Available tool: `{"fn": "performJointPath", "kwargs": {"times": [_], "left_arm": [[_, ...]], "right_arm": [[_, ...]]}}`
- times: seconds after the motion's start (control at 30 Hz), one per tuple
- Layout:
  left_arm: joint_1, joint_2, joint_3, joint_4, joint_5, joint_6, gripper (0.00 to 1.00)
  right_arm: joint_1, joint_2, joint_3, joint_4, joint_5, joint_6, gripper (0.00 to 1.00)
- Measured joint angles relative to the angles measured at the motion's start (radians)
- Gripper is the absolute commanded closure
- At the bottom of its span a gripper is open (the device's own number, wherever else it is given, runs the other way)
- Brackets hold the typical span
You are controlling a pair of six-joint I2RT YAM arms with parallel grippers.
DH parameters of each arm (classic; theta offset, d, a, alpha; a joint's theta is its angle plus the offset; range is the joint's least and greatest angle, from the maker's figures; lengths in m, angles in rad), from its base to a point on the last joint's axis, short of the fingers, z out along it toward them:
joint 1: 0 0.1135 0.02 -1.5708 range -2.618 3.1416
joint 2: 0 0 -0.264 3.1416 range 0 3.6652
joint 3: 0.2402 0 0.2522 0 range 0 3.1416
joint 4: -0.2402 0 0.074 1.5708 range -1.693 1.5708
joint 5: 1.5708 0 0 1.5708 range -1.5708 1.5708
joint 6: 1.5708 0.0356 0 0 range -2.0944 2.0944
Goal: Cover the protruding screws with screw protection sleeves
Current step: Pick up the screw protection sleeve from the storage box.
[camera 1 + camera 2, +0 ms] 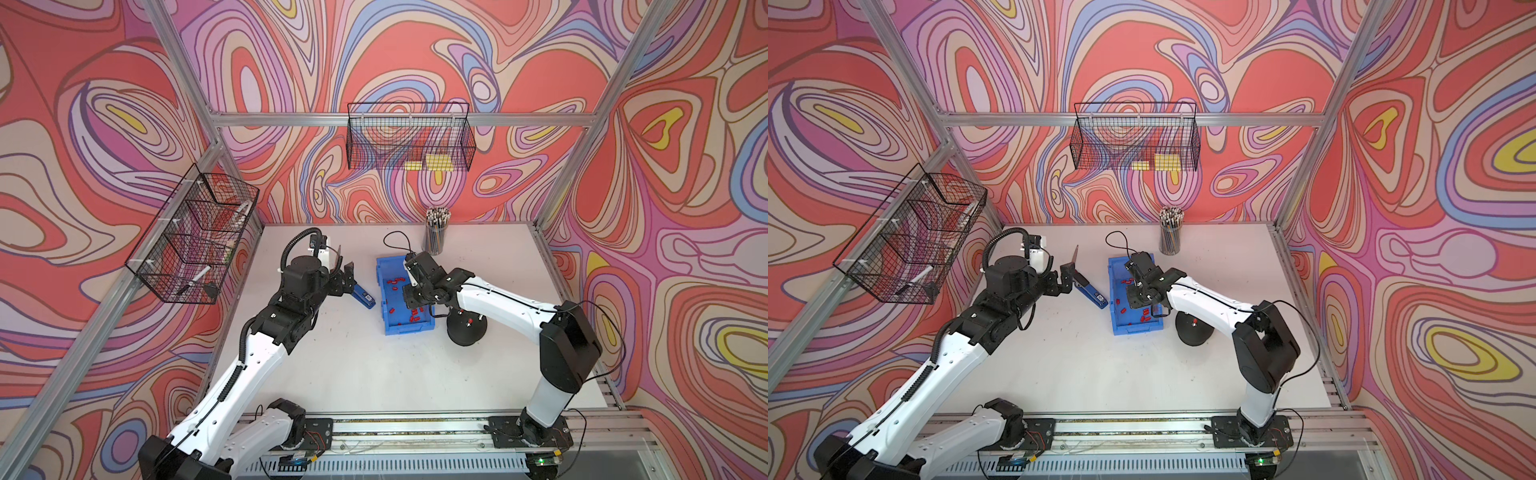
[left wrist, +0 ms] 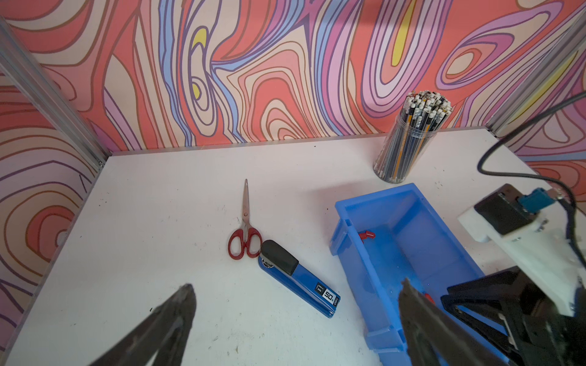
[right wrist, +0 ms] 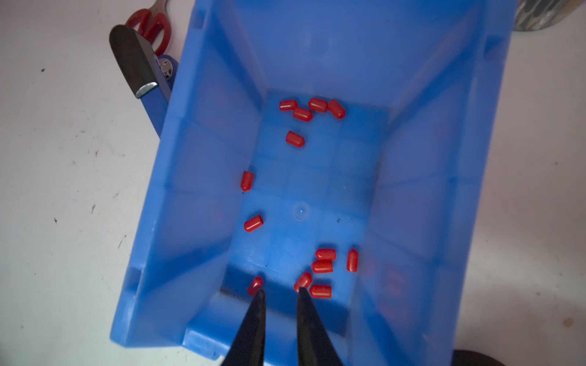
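A blue bin (image 1: 409, 330) (image 1: 1131, 329) (image 2: 358, 269) (image 3: 206, 158) holds several red screw protection sleeves (image 1: 395, 282) (image 1: 1127, 281) (image 2: 366, 235) (image 3: 323, 266) loose on its floor. Right of it stands a black domed base (image 1: 467, 334) (image 1: 1194, 336) with the protruding screws (image 1: 481, 317); one stud wears a red sleeve (image 1: 469, 322) (image 1: 1195, 321). My right gripper (image 1: 412, 307) (image 1: 1138, 305) (image 3: 281, 291) points down into the bin's near end, narrowly open, nothing between its fingers, a sleeve beside each tip. My left gripper (image 1: 347, 278) (image 1: 1065, 280) (image 2: 296, 285) hangs wide open and empty left of the bin.
A blue stapler (image 1: 363, 298) (image 2: 301, 282) and red-handled scissors (image 2: 244, 234) (image 1: 1075, 257) lie left of the bin. A cup of pencils (image 1: 435, 232) (image 2: 409, 139) stands behind it. Wire baskets hang on the back wall (image 1: 409, 137) and the left wall (image 1: 195, 237).
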Motion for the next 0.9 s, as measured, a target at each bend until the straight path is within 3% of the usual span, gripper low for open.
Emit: {"fn": "performJointPath", "kwargs": {"times": [0.33,0.9], "left_arm": [[0.023,0.009,0.000,0.000,0.019,-0.024,0.01],[0.056,0.028,0.000,0.001,0.056,-0.056,0.01]], "right_arm": [[0.001,0.087,0.002,0.144,-0.026,-0.093,0.78],[0.037,0.177,-0.077,0.237,-0.088,-0.002,0.76]]}}
